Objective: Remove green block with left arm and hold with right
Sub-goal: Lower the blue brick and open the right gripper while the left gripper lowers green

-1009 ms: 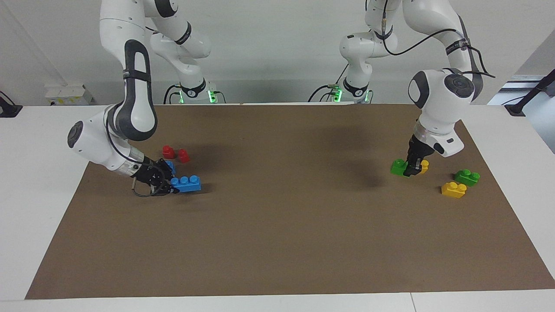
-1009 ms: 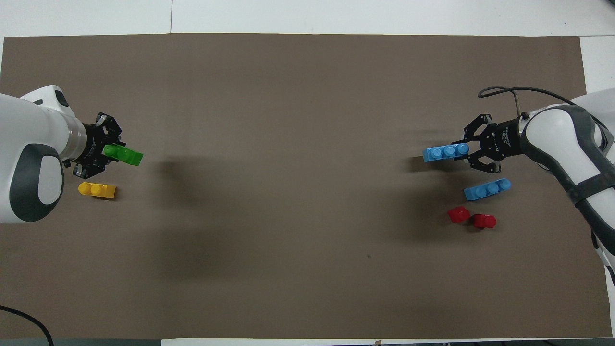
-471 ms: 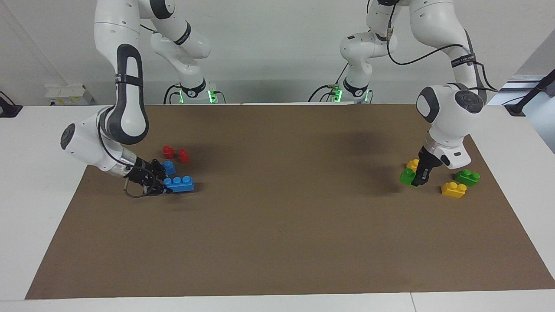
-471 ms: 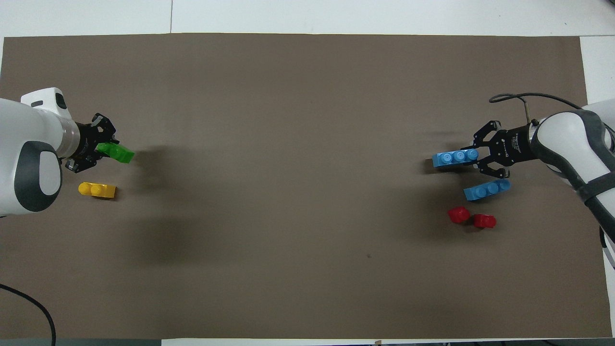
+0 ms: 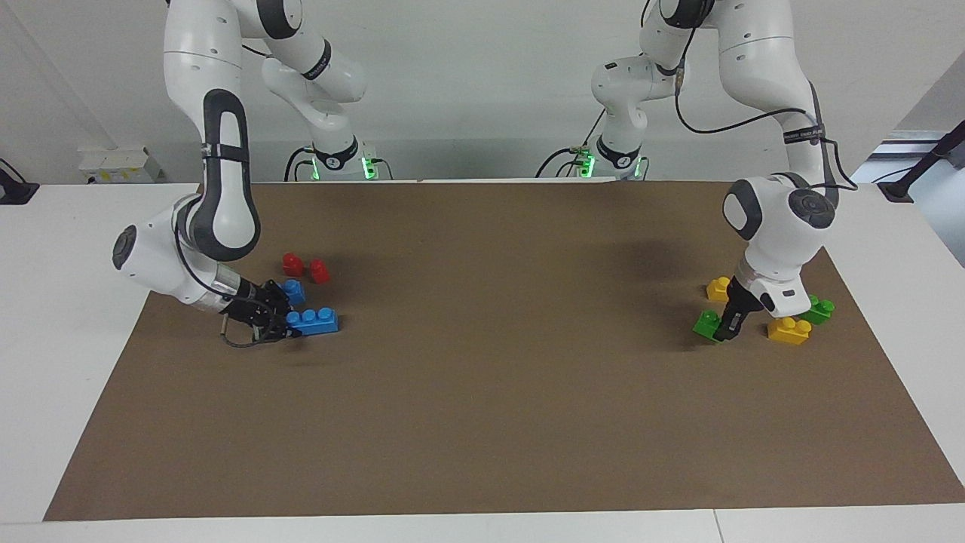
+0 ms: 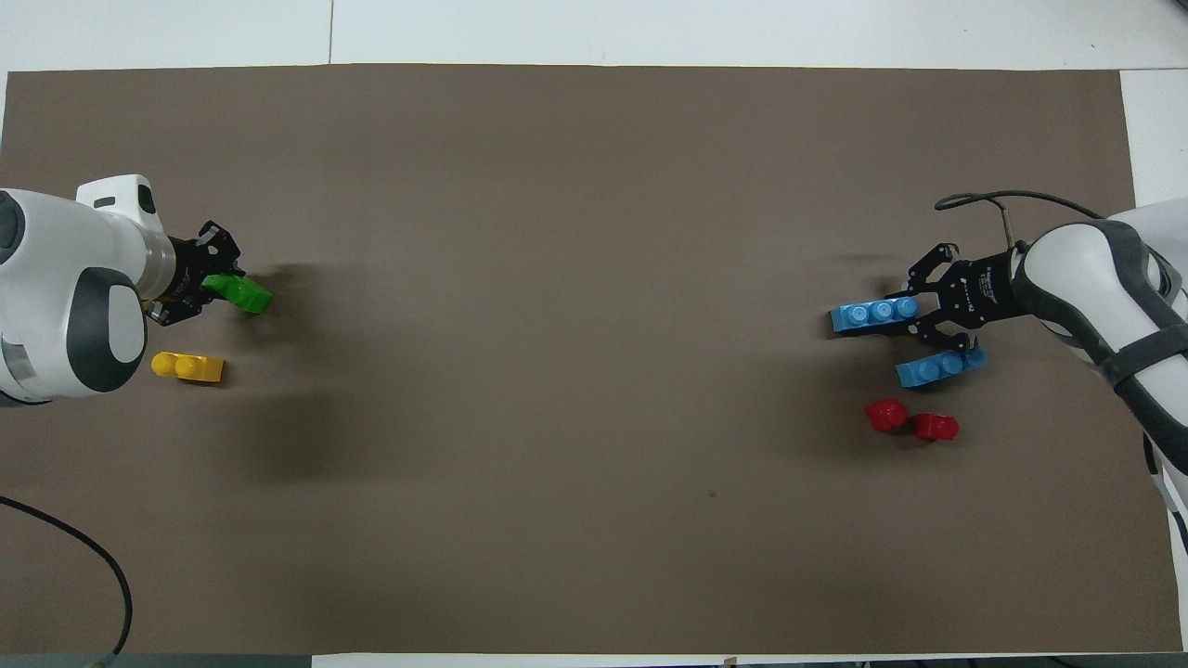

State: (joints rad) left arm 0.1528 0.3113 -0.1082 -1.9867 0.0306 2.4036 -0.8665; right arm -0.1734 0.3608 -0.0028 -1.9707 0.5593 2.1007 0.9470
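No writing on anything is legible. The left gripper (image 5: 725,329) clamps the green block (image 5: 706,323) near the table's left-arm end; the right gripper (image 5: 280,324) clamps a blue brick (image 5: 315,321).

2 green blocks (image 5: 706,323) (image 5: 819,309), 2 yellow bricks (image 5: 788,330) (image 5: 718,287), 2 blue bricks (image 5: 312,320) (image 5: 292,290), 2 red pieces (image 5: 292,264) (image 5: 320,271).

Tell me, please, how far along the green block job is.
Done: the green block is apart from the yellow brick nearest the robots. In hand: the left hand grips it, tilted, low over the mat; the right hand is closed on a blue brick at its own end. Left: probably setting the green block down or passing it on.
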